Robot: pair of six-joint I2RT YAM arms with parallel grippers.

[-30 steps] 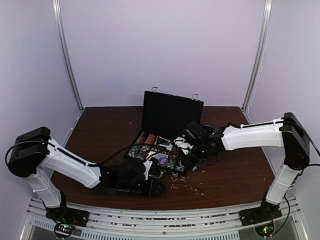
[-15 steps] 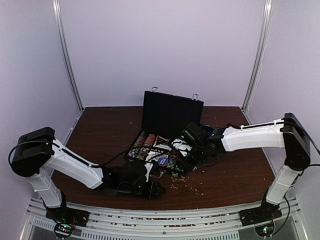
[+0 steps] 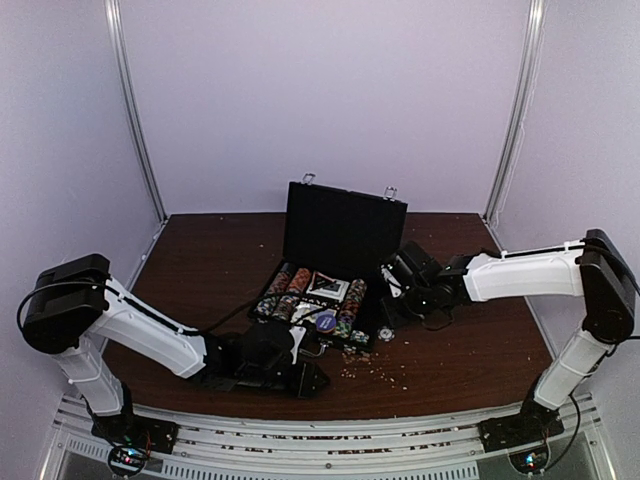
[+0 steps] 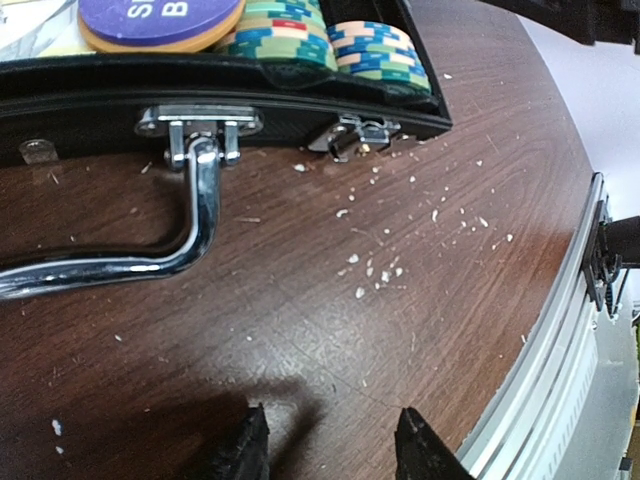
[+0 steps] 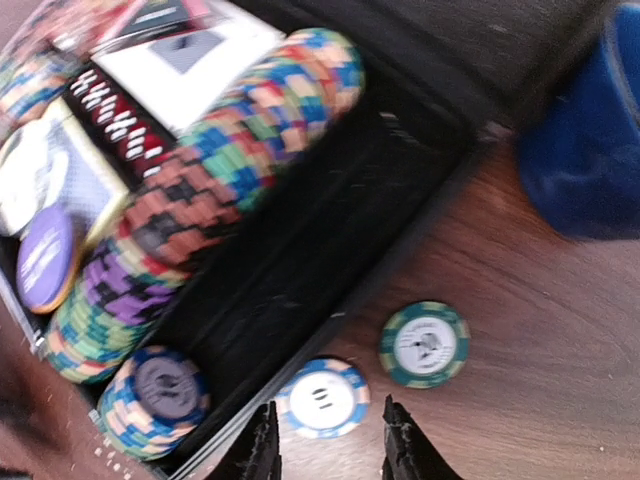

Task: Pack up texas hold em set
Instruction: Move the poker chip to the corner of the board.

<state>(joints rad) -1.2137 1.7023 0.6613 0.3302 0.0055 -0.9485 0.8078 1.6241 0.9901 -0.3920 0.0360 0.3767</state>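
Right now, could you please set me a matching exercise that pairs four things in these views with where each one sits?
Things:
1. purple disc
2. blue-and-white chip
3. silver handle
4. dark blue cup

Places:
A. fixed to the front wall of the briefcase
B. outside the briefcase, at the upper right edge of the right wrist view
C. inside the briefcase, lying on its contents
D. flat on the table, just ahead of the right gripper

Pairs: 1-C, 2-D, 3-A, 4-B
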